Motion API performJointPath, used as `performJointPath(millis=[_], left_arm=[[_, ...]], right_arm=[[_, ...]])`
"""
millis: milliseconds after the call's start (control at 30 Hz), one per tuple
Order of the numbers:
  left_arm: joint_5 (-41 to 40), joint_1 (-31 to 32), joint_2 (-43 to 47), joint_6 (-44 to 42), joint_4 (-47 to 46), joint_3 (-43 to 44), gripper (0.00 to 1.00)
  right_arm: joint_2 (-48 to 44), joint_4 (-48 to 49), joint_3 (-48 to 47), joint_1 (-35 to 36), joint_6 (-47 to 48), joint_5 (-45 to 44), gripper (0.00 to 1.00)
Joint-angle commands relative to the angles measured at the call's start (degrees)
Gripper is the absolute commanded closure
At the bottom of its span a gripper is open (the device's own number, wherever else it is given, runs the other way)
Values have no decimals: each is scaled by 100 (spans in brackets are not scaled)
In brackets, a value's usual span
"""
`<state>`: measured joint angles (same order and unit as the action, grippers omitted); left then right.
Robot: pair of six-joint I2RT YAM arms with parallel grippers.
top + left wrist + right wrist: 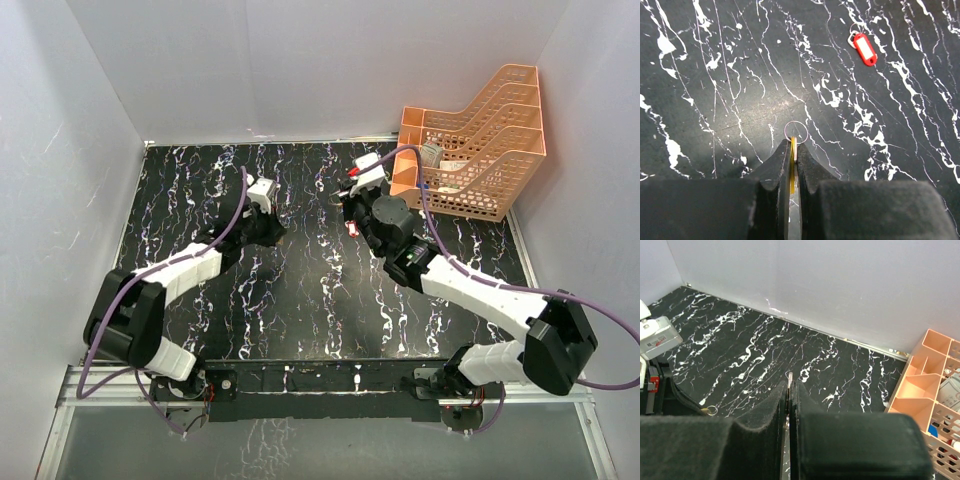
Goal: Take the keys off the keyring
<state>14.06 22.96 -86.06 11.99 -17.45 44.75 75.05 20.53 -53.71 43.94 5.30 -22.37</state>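
One red key (870, 59), white label (864, 47); left tool (793, 148) pinches yellow key (792, 167).

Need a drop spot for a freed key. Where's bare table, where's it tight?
Bare: the near-centre table, ahead of the base rail; also the back-left corner. Tight: back right, where the right gripper, the red key and the orange tray bunch up; the left gripper holds the keyring left of them.

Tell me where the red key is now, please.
The red key lies flat on the table, at the upper right of the left wrist view, well apart from the left gripper, which is shut on the yellow key.
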Motion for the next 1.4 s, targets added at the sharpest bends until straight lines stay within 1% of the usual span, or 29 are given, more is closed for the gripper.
performJointPath(millis=[0, 133, 367, 467, 533, 633, 767, 867, 1000, 1033, 1067, 1133, 1167, 1367], left_arm=[[271, -67, -423, 224, -795, -31, 100], [233, -141, -948, 170, -1128, 121, 100], [696, -404, -2131, 451, -1575, 628, 100], [771, -464, -2531, 523, -1606, 797, 99], [760, -475, -2659, 528, -1602, 876, 91], [614, -485, -2661, 519, -1515, 935, 85], [404, -503, -2590, 415, -1280, 973, 72], [368, -516, -2532, 392, -1208, 967, 55], [200, -520, -2189, 341, -1147, 873, 46], [95, -521, -2038, 305, -1098, 849, 41], [23, -521, -1944, 256, -1047, 844, 33], [-137, -516, -1830, 149, -910, 870, 3], [-224, -522, -1793, 112, -830, 896, 2], [-577, -528, -1548, 77, -747, 788, 1]], right_arm=[[332, 268, -455, -332, -336, 482, 100], [746, 277, -711, -564, -446, 754, 100], [1456, 314, -1211, -750, -442, 985, 100], [1677, 392, -1395, -817, -415, 1005, 100], [1841, 384, -1536, -886, -423, 1069, 100], [2102, 383, -1753, -980, -431, 1179, 100], [2426, 378, -2043, -1115, -457, 1300, 100], [2745, 391, -2234, -1189, -481, 1346, 100], [3027, 341, -2460, -1296, -528, 1420, 100], [3123, 333, -2515, -1320, -536, 1448, 100], [3196, 326, -2567, -1345, -551, 1478, 100], [3359, 317, -2678, -1382, -584, 1513, 100], [3440, 309, -2728, -1399, -604, 1536, 100], [3950, 141, -3111, -1475, -703, 1645, 100]])
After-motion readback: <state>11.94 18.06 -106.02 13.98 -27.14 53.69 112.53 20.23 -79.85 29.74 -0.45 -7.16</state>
